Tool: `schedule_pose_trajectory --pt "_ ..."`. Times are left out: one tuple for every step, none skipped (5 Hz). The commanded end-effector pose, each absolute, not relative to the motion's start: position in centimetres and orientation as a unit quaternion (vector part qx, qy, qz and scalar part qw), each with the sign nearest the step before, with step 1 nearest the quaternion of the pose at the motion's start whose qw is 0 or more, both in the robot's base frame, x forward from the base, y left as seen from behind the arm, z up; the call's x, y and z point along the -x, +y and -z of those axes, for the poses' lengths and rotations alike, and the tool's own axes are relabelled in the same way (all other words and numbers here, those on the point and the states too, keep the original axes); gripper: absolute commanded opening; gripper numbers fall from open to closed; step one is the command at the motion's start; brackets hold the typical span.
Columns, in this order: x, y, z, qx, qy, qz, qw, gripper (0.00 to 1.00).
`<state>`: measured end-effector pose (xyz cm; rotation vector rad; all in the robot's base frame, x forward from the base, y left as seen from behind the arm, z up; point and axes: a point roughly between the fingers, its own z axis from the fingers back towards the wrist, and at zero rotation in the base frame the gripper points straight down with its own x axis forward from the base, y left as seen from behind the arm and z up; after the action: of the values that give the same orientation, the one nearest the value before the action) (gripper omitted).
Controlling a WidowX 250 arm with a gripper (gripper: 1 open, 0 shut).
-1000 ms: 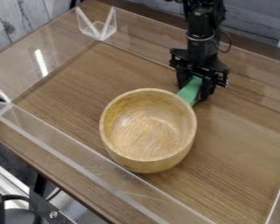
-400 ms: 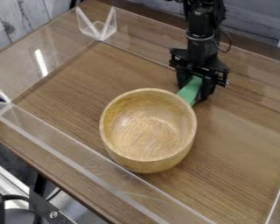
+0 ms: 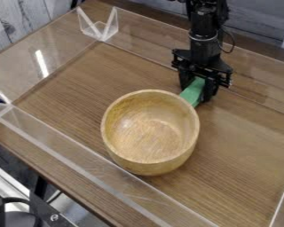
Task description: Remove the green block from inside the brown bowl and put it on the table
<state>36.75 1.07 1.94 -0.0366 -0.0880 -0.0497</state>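
Observation:
The brown bowl (image 3: 151, 130) sits on the table (image 3: 245, 146), near its front, and its inside shows only bare wood. Just behind its far right rim, the green block (image 3: 195, 91) stands tilted, its lower end at or near the tabletop. My black gripper (image 3: 201, 78) comes down from above and is shut on the green block, a finger on each side of its upper part. Whether the block touches the bowl's rim I cannot tell.
Low clear acrylic walls (image 3: 61, 155) edge the tabletop on the front and left. A small clear V-shaped acrylic piece (image 3: 99, 25) stands at the back left corner. Bare wood lies to the right of the bowl.

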Motion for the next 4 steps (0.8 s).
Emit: schedule_pose_trajectory --pt "-37.2 2.9 -2.44 0.016 -0.055 -0.005 0.998 0.0" --pt "-37.19 2.89 -2.38 0.017 -0.054 -0.007 0.998 0.0" --pt "-37.17 2.85 -2.38 0.018 -0.054 -0.007 0.998 0.0" --pt "-37.17 2.81 -2.37 0.019 -0.053 -0.007 0.998 0.0"
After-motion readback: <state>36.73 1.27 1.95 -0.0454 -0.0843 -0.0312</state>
